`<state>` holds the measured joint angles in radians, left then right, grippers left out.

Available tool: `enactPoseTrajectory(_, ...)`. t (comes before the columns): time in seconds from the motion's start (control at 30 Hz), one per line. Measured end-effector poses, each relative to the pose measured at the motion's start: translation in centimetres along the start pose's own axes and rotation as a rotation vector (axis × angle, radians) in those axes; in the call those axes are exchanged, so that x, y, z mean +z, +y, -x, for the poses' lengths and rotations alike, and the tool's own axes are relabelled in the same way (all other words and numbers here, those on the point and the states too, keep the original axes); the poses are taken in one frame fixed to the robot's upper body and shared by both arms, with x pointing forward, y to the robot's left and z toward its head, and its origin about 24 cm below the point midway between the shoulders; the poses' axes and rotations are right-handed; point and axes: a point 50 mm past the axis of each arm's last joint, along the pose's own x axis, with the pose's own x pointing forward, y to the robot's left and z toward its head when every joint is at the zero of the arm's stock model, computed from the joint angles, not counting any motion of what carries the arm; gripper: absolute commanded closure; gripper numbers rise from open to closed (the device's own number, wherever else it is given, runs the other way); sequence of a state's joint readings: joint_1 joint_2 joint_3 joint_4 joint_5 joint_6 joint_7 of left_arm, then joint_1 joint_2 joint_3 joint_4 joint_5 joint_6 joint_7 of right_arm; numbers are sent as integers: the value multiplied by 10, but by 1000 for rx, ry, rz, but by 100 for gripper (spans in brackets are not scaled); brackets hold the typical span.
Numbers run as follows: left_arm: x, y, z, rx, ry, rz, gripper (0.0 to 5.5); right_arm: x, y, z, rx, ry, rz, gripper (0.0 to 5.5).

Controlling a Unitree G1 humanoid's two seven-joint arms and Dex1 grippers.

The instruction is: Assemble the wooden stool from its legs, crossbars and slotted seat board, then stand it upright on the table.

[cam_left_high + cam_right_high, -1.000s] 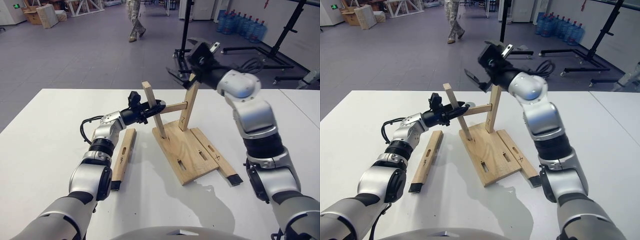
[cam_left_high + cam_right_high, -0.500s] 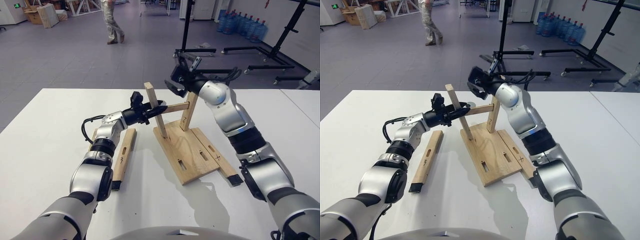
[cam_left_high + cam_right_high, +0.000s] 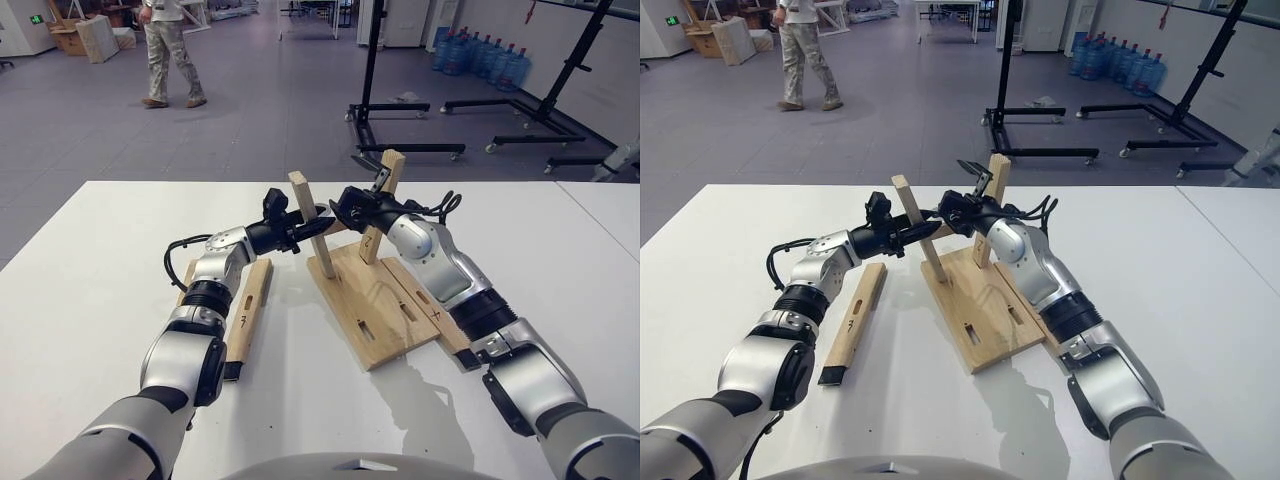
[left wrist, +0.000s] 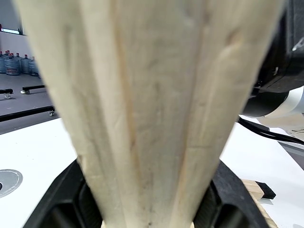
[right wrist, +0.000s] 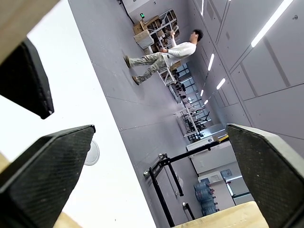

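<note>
Two uprights rise from the pale slotted wooden seat board (image 3: 385,305), which lies flat mid-way across the white table (image 3: 90,300), its long axis running diagonally from far left to near right. The left wooden leg (image 3: 303,195) and right wooden leg (image 3: 386,178) splay apart at the top. The left gripper (image 3: 318,227) is clamped on the left wooden leg. The right gripper (image 3: 343,208) sits between the uprights, fingers spread wide and holding nothing. A loose slotted leg (image 3: 247,310) lies lengthwise left of the board, and a black-capped leg (image 3: 432,312) lies along its right edge. Black metal stands (image 3: 400,105) occupy the floor beyond.
</note>
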<state>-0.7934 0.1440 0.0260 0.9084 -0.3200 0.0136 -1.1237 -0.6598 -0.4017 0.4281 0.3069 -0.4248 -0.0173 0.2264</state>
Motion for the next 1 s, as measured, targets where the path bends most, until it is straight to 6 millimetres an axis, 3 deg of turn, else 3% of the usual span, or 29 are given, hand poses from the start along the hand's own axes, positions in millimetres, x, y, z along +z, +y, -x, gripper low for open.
enactPoseTrajectory(0.17, 0, 0, -1, 16, 8, -11, 349, -3, 1, 2, -21, 5, -35, 41)
enactPoseTrajectory(0.3, -1, -3, -4, 9, 32, -43, 349, -9, 0, 7, -6, 48, -233, 41)
enactPoseTrajectory(0.4, 0, -4, -5, 9, 32, -61, 349, -6, -13, 7, 16, 63, -320, 41)
enactPoseTrajectory(0.6, 2, -5, -11, 18, 26, -82, 349, 14, -43, -3, -15, 26, -246, 41)
enactPoseTrajectory(0.8, 2, -5, -11, 18, 28, -84, 349, 18, -46, -4, -31, 31, -176, 41)
enactPoseTrajectory(0.87, 2, -5, -11, 17, 28, -84, 349, 17, -40, -5, -18, 32, -129, 41)
enactPoseTrajectory(1.0, -1, -6, -11, 23, 34, -80, 349, -5, -6, 2, 28, 66, -109, 41)
